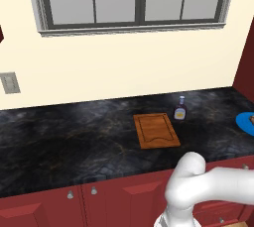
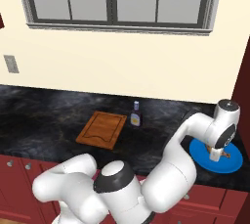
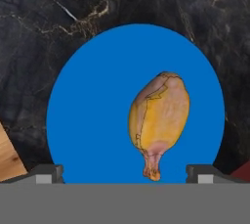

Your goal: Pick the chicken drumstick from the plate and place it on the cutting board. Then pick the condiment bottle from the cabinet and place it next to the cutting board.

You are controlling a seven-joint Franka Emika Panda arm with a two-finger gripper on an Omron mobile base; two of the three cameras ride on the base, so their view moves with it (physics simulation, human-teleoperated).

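Pincer point(image 3: 125, 175) hovering wide open above the chicken drumstick point(image 3: 159, 119) on the plate point(image 3: 88, 120).

Drumstick lies right of the plate's centre, directly between the spread fingers, long axis running across the line between them, bone end toward the camera. Plate sits near the worktop's point(image 1: 74, 132) right end, well apart from the cutting board point(image 2: 101, 129).

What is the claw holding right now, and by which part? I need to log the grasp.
Nothing is held. The claw hangs open above the chicken drumstick, which lies on the plate.
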